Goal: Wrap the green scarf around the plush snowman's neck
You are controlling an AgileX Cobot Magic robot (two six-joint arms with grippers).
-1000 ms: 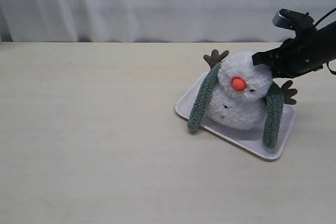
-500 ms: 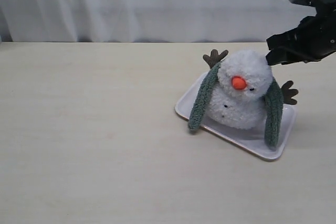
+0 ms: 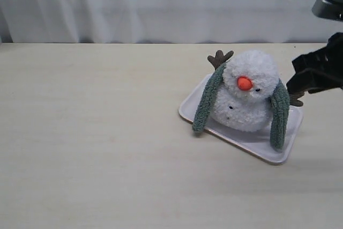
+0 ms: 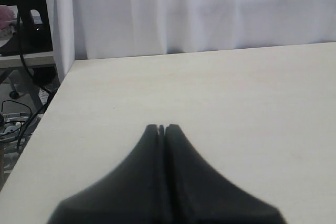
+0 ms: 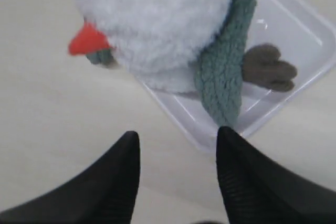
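**Item: plush snowman (image 3: 247, 100).** Sits upright in a white tray (image 3: 238, 139) on the right of the table (image 3: 96, 148), orange nose facing the near side. One brown twig arm (image 3: 220, 57) shows at the far left of the head.

**Item: green scarf (image 3: 206, 103).** Draped behind the snowman's neck (image 3: 231, 94), not crossed in front. Both tails hang down the front, one on each side of the body. The left tail ends over the tray's left rim. The right tail ends inside the tray near its right corner. Each tail's long axis runs from the shoulder down toward the near side.

**Item: right gripper (image 3: 292, 76).** Hangs just right of the snowman, level with the head. Jaws stand apart with nothing between them. In the right wrist view the right tail and the tray corner lie straight ahead of the gap.

**Item: left gripper (image 4: 161, 127).** Jaws pressed together and empty. It looks over bare table toward the curtain (image 4: 210, 9), with no task thing in its view and the arm absent from the exterior view.

**Assessment:** The wrap looks about half done, with the front of the neck bare. The right arm is much the nearer. The right tail lies leftward of its jaws, so it would likely be pinched low and carried left across the neck
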